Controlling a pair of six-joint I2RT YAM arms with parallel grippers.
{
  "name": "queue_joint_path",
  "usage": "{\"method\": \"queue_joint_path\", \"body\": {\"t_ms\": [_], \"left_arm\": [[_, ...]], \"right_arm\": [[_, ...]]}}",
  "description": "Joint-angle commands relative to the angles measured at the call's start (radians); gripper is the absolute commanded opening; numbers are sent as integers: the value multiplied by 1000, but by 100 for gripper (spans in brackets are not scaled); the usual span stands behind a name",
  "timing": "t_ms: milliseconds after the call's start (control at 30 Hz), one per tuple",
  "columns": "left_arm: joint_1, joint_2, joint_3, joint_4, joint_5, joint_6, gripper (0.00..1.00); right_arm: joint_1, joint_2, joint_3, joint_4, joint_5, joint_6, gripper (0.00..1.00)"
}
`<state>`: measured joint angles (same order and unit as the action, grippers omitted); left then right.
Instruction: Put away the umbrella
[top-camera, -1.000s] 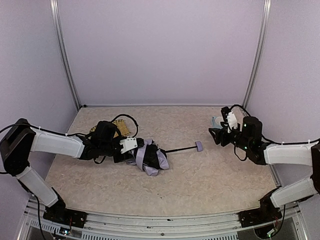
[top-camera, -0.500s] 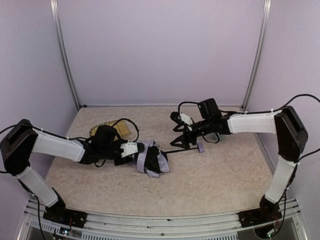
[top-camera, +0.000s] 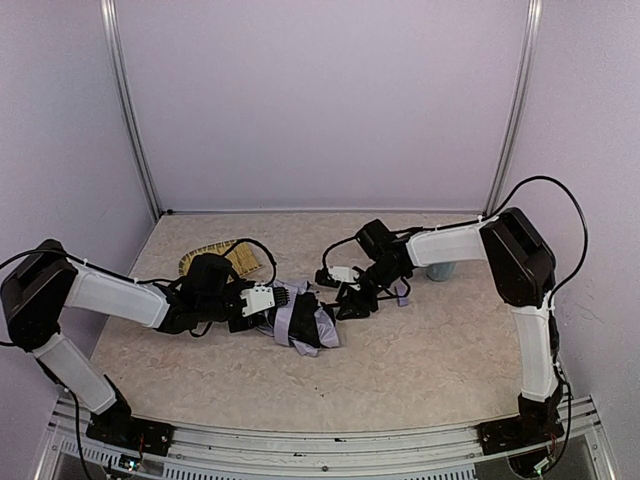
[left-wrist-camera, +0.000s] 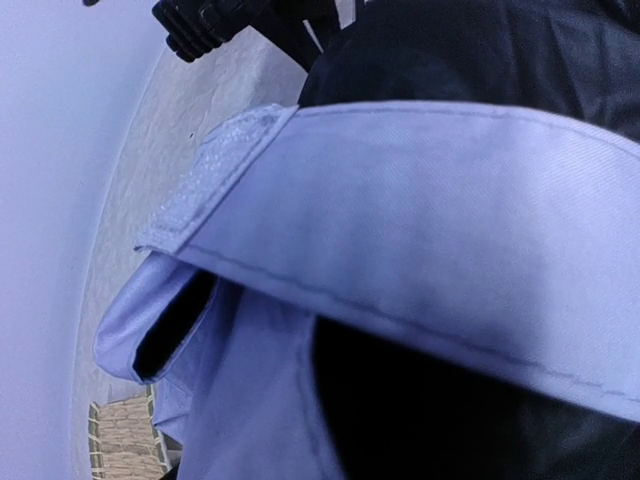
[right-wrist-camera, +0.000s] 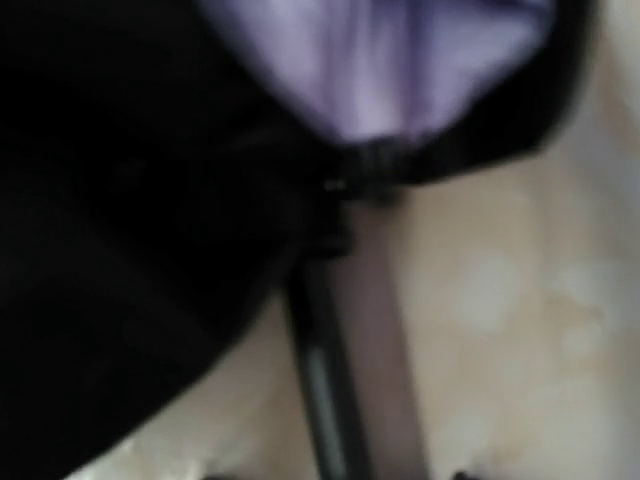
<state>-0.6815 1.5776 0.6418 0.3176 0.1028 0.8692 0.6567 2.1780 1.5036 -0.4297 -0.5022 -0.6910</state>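
Presently we find the umbrella (top-camera: 300, 322) a crumpled lavender-grey bundle at centre frame. The left gripper (top-camera: 283, 298) is half closed on its fabric; the right gripper's (top-camera: 350, 303) grip is undeterminable. The left wrist and top external views show the strap (left-wrist-camera: 400, 220); the right wrist view, blurred, shows the black shaft (right-wrist-camera: 340, 380).

Mottled beige bench (top-camera: 430, 350) carrying a crumpled umbrella (top-camera: 300, 322) left of centre, a woven straw tray (top-camera: 207, 258) behind it, and, apparently, a pale mug (top-camera: 441, 272) at right.
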Motion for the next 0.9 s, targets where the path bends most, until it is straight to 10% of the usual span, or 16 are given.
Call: {"method": "queue_joint_path", "body": {"t_ms": [0,167,467,700,867], "left_arm": [[-7,-17,-17,35,10,14,5],[-10,-38,-32,82,-13,-2,10],[-25,-168,-216,489,-199,-19,97],[-39,-221,-269,712,-327,-104,99],[2,-309,-306,961,-337,-453,99]], "right_arm": [[31,27,-11,-3,115,-21,35],[32,7,-32,54,170,-4,0],[32,-266,-310,477,328,16,0],[31,-444,-449,715,387,6,0],[31,-518,-431,723,421,-3,0]]}}
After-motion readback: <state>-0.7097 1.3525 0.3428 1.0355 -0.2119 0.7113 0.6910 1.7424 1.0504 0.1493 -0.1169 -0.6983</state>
